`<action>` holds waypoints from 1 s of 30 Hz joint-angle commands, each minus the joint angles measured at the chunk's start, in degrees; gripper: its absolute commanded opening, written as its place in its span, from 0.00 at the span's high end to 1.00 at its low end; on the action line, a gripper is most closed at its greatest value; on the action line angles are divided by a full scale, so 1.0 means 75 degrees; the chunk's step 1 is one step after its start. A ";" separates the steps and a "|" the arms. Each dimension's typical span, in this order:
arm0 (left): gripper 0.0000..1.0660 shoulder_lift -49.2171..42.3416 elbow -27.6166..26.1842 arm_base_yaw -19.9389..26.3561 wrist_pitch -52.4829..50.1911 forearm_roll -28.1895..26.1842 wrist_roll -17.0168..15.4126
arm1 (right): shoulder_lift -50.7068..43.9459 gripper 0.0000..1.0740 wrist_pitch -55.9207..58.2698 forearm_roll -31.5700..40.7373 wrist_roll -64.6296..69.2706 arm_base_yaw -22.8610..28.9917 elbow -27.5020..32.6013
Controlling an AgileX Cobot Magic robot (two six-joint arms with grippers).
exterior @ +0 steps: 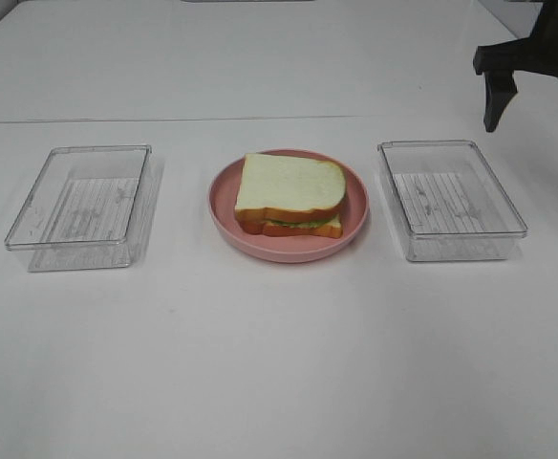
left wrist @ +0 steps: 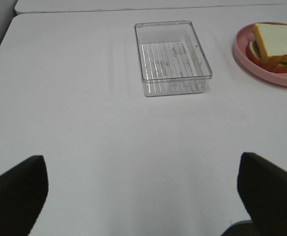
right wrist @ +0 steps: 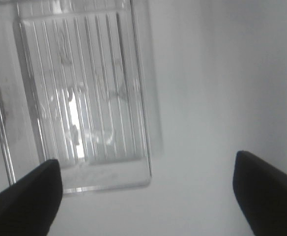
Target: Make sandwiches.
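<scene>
One sandwich (exterior: 290, 195) lies on a round pink plate (exterior: 355, 222) at the table's middle: white bread with orange-brown crust on top, green lettuce showing at its front edge. The left wrist view catches the sandwich (left wrist: 276, 46) at the far right. My right gripper (exterior: 537, 107) hangs open above the table's far right, behind the right tray, with nothing between its fingers (right wrist: 25, 199). My left gripper (left wrist: 143, 196) is open over bare table, well short of the left tray; it is outside the exterior view.
A clear plastic tray (exterior: 83, 206) stands left of the plate and a second clear tray (exterior: 449, 199) to its right, both with nothing in them. The left tray (left wrist: 172, 56) and the right tray (right wrist: 79, 93) also show in the wrist views.
</scene>
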 commanded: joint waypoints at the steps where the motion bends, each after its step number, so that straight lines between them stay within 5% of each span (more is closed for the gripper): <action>1: 0.06 -0.0115 -0.0008 -0.0053 -0.0046 -0.0061 -0.0053 | -0.1314 0.18 0.0741 -0.0145 0.0046 -0.0008 0.1543; 15: 0.06 -0.0115 -0.0008 -0.0053 -0.0046 -0.0061 -0.0053 | -0.6662 0.18 -0.0810 -0.0061 0.0160 -0.0008 0.6280; 30: 0.06 -0.0115 -0.0008 -0.0053 -0.0046 -0.0061 -0.0053 | -1.1986 0.18 -0.0581 -0.0015 0.0306 -0.0008 0.8594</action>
